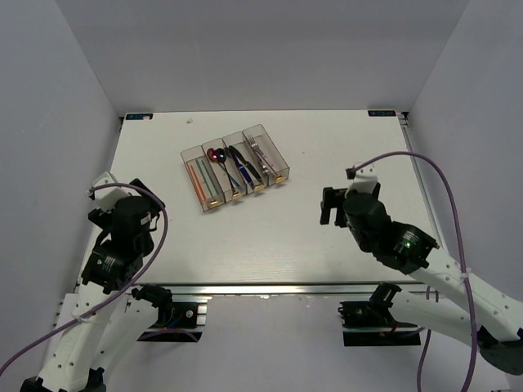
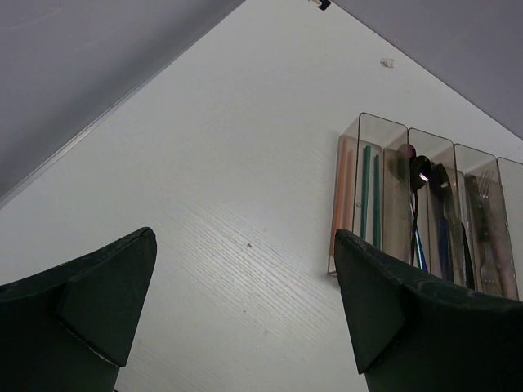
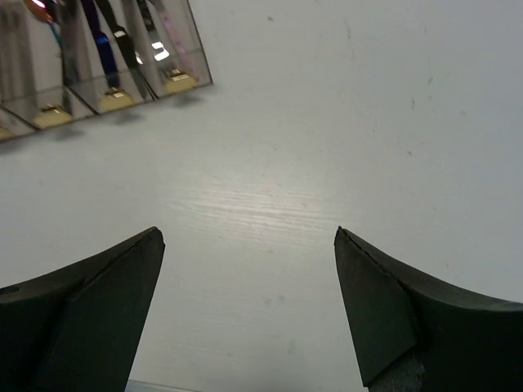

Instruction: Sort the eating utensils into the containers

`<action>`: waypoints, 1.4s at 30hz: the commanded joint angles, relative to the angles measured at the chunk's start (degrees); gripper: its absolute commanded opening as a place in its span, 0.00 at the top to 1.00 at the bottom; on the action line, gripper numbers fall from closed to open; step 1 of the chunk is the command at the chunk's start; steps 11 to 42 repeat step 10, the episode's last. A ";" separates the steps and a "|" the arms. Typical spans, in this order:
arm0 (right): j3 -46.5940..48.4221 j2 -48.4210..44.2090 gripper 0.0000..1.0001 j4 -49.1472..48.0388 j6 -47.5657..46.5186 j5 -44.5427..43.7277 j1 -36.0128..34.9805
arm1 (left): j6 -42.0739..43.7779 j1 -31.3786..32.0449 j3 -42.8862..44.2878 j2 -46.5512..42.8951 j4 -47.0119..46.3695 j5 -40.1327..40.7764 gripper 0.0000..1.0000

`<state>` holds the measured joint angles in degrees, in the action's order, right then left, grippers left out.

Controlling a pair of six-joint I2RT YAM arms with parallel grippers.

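- Leftmost, a purple cable [image 1: 160,202] is looping over the near-left corner of the white table [image 1: 327,147].
- The left gripper [image 2: 245,235] is hanging there above the table with its dark fingers [image 2: 98,302] spread wide apart, gripping nothing. In its wrist view, bare table is stretching from the fingers to the bins.
- A small white speck [image 2: 386,62] is lying near the far edge, beyond the bins.
- The bins [image 2: 382,120], four clear-grey ones joined in a row, are sitting a little left of centre in the far half of the table, turned at a slant.
- Orange and teal chopsticks [image 2: 365,192] are lying lengthwise in the leftmost bin.
- Spoons [image 1: 217,157], one with a reddish bowl and one dark, are lying in the second bin with their bowls at the far end.
- Knives [image 1: 239,167], one blue and one black, are lying in the third bin.
- Silvery forks [image 1: 260,155] are lying in the rightmost bin with their tines at the far end.
- Yellowish tags [image 3: 114,96] are showing at the near end of each bin.
- The right gripper [image 3: 249,233] is hovering right of the bins and well apart from them, its fingers [image 3: 392,310] parted and empty, over bare table.
- A second cable [image 1: 409,153] is arching over the table's right edge.
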<state>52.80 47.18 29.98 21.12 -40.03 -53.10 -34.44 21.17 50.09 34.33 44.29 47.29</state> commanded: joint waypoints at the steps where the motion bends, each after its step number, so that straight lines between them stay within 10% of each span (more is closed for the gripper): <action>1: -3.21 -6.02 0.11 4.91 2.43 -4.97 0.02 | 1.56 -0.07 -1.31 -1.19 -1.76 -0.08 0.02; 42: -6.48 -9.04 0.11 5.44 4.27 -4.61 0.02 | 2.27 -0.07 -2.27 -2.24 -2.46 -2.11 0.02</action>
